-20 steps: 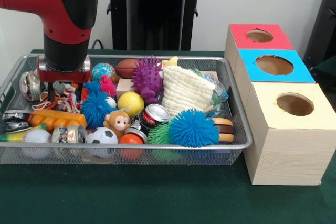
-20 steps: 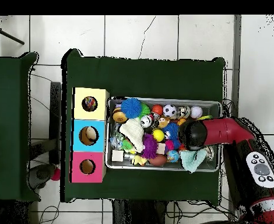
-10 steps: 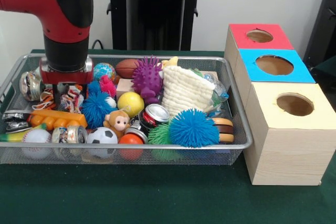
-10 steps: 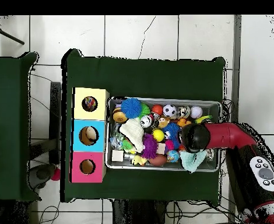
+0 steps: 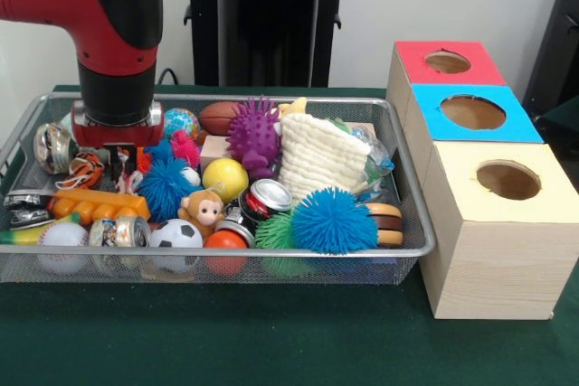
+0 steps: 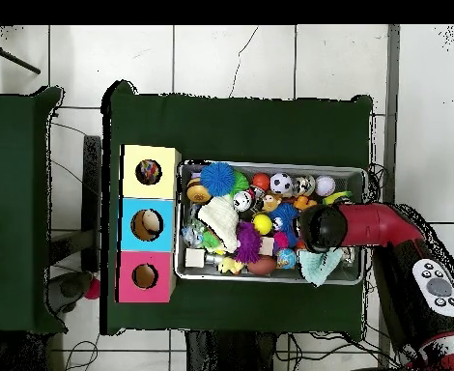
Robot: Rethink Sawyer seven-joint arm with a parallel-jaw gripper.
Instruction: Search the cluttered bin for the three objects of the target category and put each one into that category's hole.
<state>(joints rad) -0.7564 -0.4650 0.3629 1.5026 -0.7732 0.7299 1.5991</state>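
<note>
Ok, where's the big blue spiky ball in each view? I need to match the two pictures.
Front view: the blue spiky ball sits at the bin's near edge, towards the right end, next to the yellow-topped box.
Overhead view: the blue spiky ball lies in the bin's top left corner, beside the same yellow-topped box.
Shared landmark: the yellow-topped box, the end one of the three boxes.

A dark green cloth covers the table [image 5: 271, 341]. A black pedestal [image 5: 267, 20] stands against the pale wall behind. From overhead, white floor tiles [image 6: 231, 58] surround it, with a second green table [image 6: 14, 213] alongside.
</note>
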